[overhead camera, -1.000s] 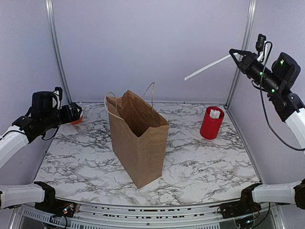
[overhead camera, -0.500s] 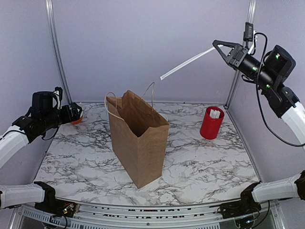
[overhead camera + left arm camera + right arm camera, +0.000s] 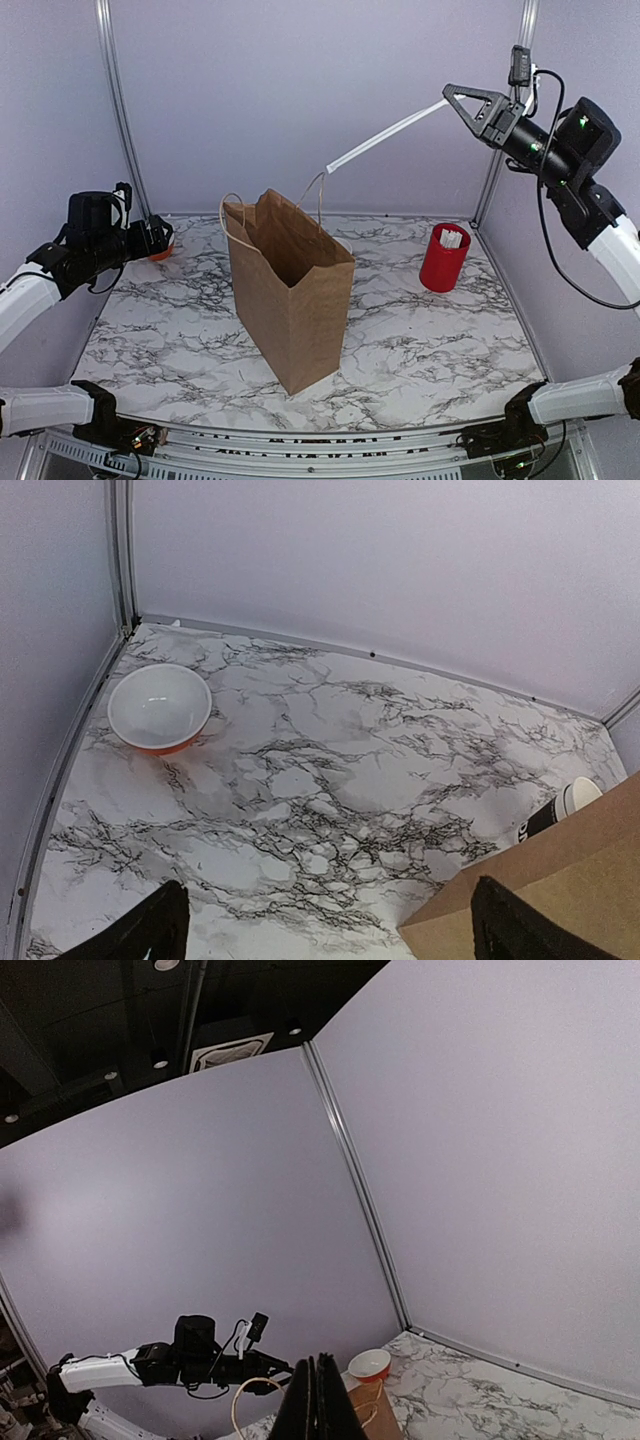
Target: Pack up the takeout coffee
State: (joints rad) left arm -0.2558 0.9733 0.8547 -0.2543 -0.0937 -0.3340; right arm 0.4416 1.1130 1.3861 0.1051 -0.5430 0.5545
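Right gripper [image 3: 447, 97] swung 1 stick [image 3: 387, 134] leftward — 1 bag [image 3: 290, 300], 1 red cup [image 3: 443, 262].

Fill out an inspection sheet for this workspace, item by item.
Surface: marble table, no spills seen.
Job's things: brown paper bag upright, open, central; black cup beside it, partly hidden, white lid on.
Clutter: red cup of white sticks, right rear; empty orange bowl, left rear.
Grippers: left gripper open, empty; right gripper shut on a white stick, held high, tip toward the bag.
Cables: black cable hangs loose by the right arm.
Surroundings: lilac walls, metal posts.
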